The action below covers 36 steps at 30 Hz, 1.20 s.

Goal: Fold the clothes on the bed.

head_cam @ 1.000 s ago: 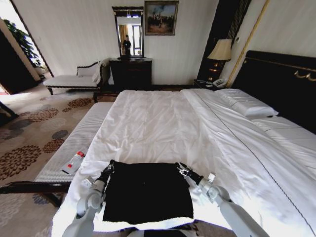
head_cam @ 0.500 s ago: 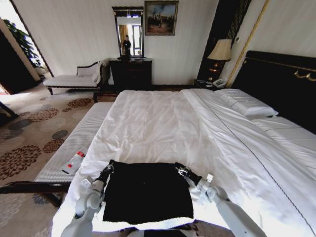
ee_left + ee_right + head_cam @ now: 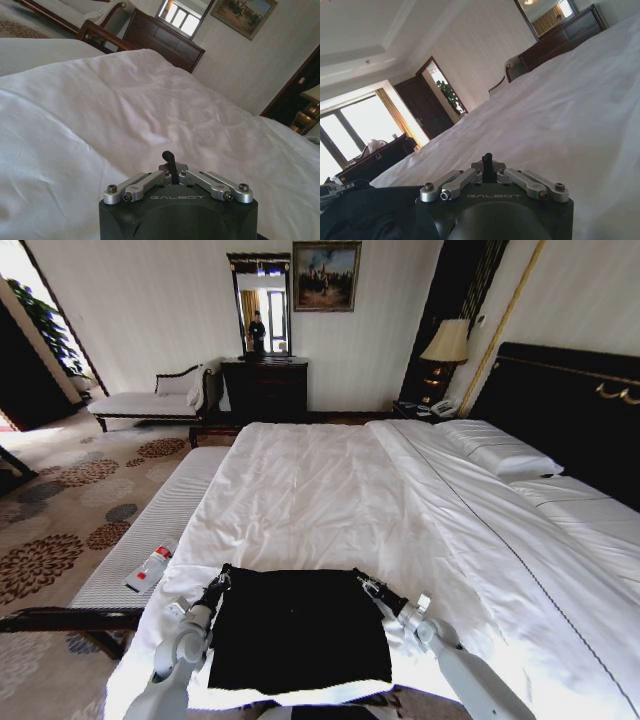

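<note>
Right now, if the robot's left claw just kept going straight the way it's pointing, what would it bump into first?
Probably nothing solid soon. The left gripper, at the black T-shirt's far corner, points low across the bed. Only white duvet lies ahead; it would likely graze that, though depth is unclear.

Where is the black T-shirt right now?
In the head view, the black T-shirt lies flat on the bed's near edge, between the left claw and right claw.
</note>
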Motion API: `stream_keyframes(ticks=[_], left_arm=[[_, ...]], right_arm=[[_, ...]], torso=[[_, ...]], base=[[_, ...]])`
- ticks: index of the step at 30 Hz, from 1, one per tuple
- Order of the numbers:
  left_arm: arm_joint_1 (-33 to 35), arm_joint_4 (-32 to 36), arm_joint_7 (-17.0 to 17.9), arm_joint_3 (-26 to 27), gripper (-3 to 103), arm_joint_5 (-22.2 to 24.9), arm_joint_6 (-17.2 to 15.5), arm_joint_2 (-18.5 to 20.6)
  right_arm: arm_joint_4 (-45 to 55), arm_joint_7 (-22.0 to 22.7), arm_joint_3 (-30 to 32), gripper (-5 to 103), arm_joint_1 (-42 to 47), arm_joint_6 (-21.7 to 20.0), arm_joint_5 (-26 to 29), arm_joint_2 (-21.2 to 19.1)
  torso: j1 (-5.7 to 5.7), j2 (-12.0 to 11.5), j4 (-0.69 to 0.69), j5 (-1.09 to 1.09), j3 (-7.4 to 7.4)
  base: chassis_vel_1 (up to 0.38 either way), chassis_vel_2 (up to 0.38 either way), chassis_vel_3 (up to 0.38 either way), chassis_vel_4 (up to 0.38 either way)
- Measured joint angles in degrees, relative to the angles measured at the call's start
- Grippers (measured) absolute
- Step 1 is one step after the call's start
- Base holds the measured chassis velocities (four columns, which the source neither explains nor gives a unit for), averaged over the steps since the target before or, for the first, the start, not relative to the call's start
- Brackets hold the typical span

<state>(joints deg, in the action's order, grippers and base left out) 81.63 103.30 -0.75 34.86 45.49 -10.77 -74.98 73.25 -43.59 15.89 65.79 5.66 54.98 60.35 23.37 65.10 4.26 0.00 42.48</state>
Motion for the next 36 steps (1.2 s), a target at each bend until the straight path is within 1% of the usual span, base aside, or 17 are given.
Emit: stream_keyframes(ticks=[1, 2, 3, 6, 7, 8, 9, 12, 13, 18, 19, 22, 24, 26, 33, 35, 36], left_arm=[[0.1, 0.7, 0.0, 0.2, 1, 0.2, 0.1, -0.1], [0.4, 1.8, 0.0, 0.5, 1, 0.5, 0.2, -0.3], [0.4, 1.8, 0.0, 0.5, 1, 0.5, 0.2, -0.3], [1.9, 6.9, 0.0, 2.0, 1, 3.5, 0.3, -1.5], [1.9, 6.9, 0.0, 2.0, 1, 3.5, 0.3, -1.5], [2.6, 8.6, 0.0, 2.5, 1, 4.8, 0.3, -2.0], [3.5, 10.6, 0.0, 3.1, 1, 6.0, 0.3, -2.6], [5.5, 15.7, 0.0, 4.5, 1, 8.6, 0.3, -4.5], [5.5, 15.7, 0.0, 4.5, 1, 8.6, 0.3, -4.5], [7.6, 23.9, 0.1, 7.7, 1, 13.3, 0.2, -6.6], [7.6, 23.9, 0.1, 7.7, 1, 13.3, 0.2, -6.6], [9.1, 29.2, 0.4, 10.5, 1, 16.5, 0.1, -6.7], [9.7, 30.5, 0.4, 11.3, 1, 17.3, 0.1, -6.6], [12.0, 34.5, 0.4, 13.5, 1, 19.1, 0.1, -6.2], [17.2, 40.2, 0.6, 15.0, 1, 19.5, 0.3, -6.7], [19.6, 40.5, 0.9, 14.8, 1, 19.4, 0.3, -7.1], [20.8, 40.6, 1.1, 14.7, 1, 19.8, 0.3, -7.1]], right_arm=[[1.5, 0.2, 0.6, 8, 0.6, 0.8, 1.2, 0.1], [4.0, 0.7, 1.4, 3, 1.6, 1.8, 3.2, 0.2], [4.0, 0.7, 1.4, 3, 1.6, 1.8, 3.2, 0.2], [12.2, 1.6, 4.6, 0, 6.2, 3.9, 7.9, 0.6], [12.2, 1.6, 4.6, 0, 6.2, 3.9, 7.9, 0.6], [15.3, 1.7, 5.7, 0, 8.3, 4.2, 9.4, 0.9], [19.4, 1.7, 7.1, 0, 10.6, 4.5, 10.8, 1.5], [28.5, 1.7, 11.1, 0, 15.8, 5.2, 13.1, 4.5], [28.5, 1.7, 11.1, 0, 15.8, 5.2, 13.1, 4.5], [40.3, 3.9, 17.8, 0, 21.0, 5.3, 17.4, 9.1], [40.3, 3.9, 17.8, 0, 21.0, 5.3, 17.4, 9.1], [47.5, 5.9, 21.0, 0, 23.2, 5.4, 18.4, 10.1], [49.1, 6.2, 21.7, 0, 23.9, 5.5, 18.5, 10.2], [54.6, 6.8, 24.1, 0, 26.4, 6.0, 18.5, 10.7], [61.6, 7.6, 26.3, 0, 32.4, 7.3, 16.9, 12.4], [65.4, 9.7, 27.7, 0, 34.8, 7.5, 15.8, 13.1], [69.0, 13.5, 29.1, 0, 36.1, 7.3, 15.0, 13.3]], torso=[[0.00, 0.0, -0.01, 0.00, 0.00], [0.00, 0.0, 0.00, 0.00, 0.00], [0.00, 0.0, 0.00, 0.00, 0.00], [0.00, 0.0, 0.01, 0.00, 0.00], [0.00, 0.0, 0.01, 0.00, 0.00], [0.00, 0.0, 0.00, 0.00, -0.01], [-0.01, 0.0, 0.02, 0.00, -0.01], [-0.02, 0.0, 0.00, 0.00, -0.02], [-0.02, 0.0, 0.00, 0.00, -0.02], [-0.01, 0.0, -0.01, 0.00, -0.01], [-0.01, 0.0, -0.01, 0.00, -0.01], [-0.01, 0.0, 0.00, 0.00, -0.02], [-0.01, 0.0, 0.00, -0.01, -0.01], [-0.01, 0.0, -0.01, -0.01, -0.01], [-0.01, 0.0, 0.00, 0.01, -0.01], [-0.01, 0.0, 0.01, 0.02, 0.00], [-0.01, 0.0, 0.00, -0.04, -0.01]], base=[[0.000, 0.000, 0.000, 0.000], [0.000, 0.000, 0.000, 0.000], [0.000, 0.000, 0.000, 0.000], [0.000, 0.000, 0.000, 0.000], [0.000, 0.000, 0.000, 0.000], [0.000, 0.000, 0.000, 0.000], [0.000, 0.000, 0.000, 0.000], [0.000, 0.000, 0.000, 0.000], [0.000, 0.000, 0.000, 0.000], [0.000, 0.000, 0.000, 0.000], [0.000, 0.000, 0.000, 0.000], [0.000, 0.000, 0.000, 0.000], [0.000, 0.000, 0.000, 0.000], [0.000, 0.000, 0.000, 0.000], [0.000, 0.000, 0.000, 0.000], [0.000, 0.000, 0.000, 0.000], [0.000, 0.000, 0.000, 0.000]])
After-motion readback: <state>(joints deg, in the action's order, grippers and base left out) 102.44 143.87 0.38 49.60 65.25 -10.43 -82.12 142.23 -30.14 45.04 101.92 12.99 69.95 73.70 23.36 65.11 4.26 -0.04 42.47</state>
